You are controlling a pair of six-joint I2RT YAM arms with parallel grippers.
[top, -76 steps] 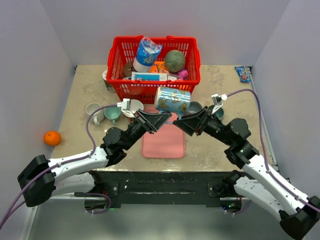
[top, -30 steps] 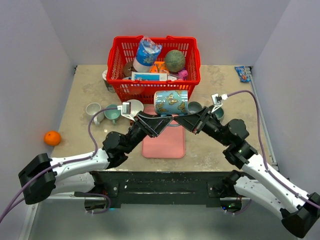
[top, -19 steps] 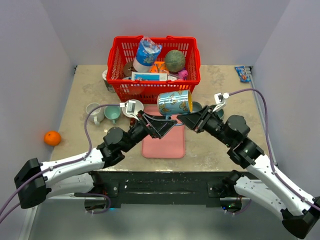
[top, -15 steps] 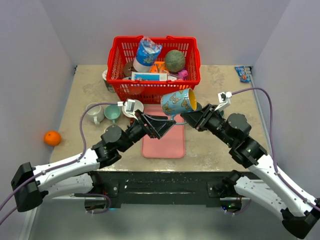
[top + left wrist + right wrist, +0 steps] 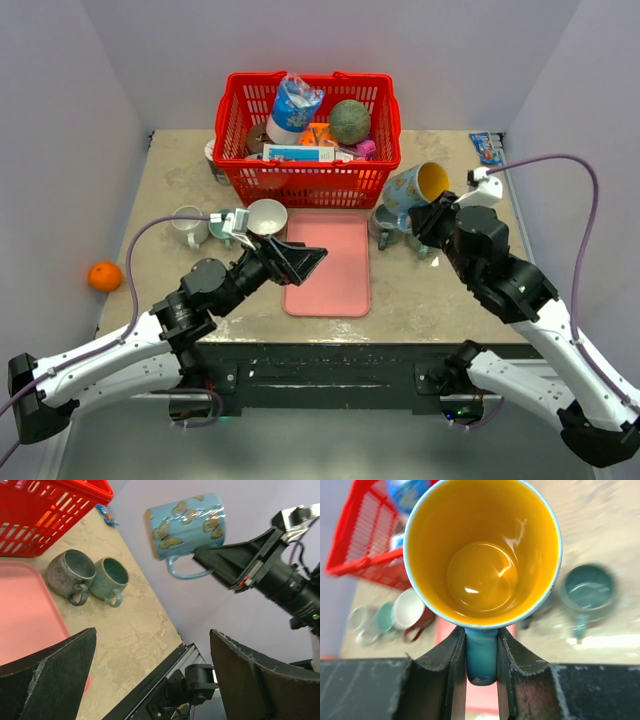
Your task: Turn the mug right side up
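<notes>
Well, the mug point(image 5: 413, 188) hangs in the air just off the front right corner of the red basket point(image 5: 300, 188), clear of the table. It is glazed sky blue outside with tan butterflies, glossy yellow-orange inside and empty, with a plain blue loop handle. From above, its mouth tips upward and away from the basket. The right gripper point(image 5: 481, 641) is clamped on the handle, with one dark finger point(image 5: 451, 680) pressed to each side of it. The left gripper point(image 5: 303, 262) is spread wide and grasps nothing, hovering over the pink tray point(image 5: 335, 285) that lies in front of the basket. A grey cup point(image 5: 70, 572) and a teal cup point(image 5: 111, 574) stand side by side on the table near the basket's right front corner, under the raised mug. From above, the handle and the right gripper's fingers are partly in view beside the mug, and the two cups are partly covered. In the right wrist view everything behind the mug is smeared, and the mug's base cannot be seen in any view.
</notes>
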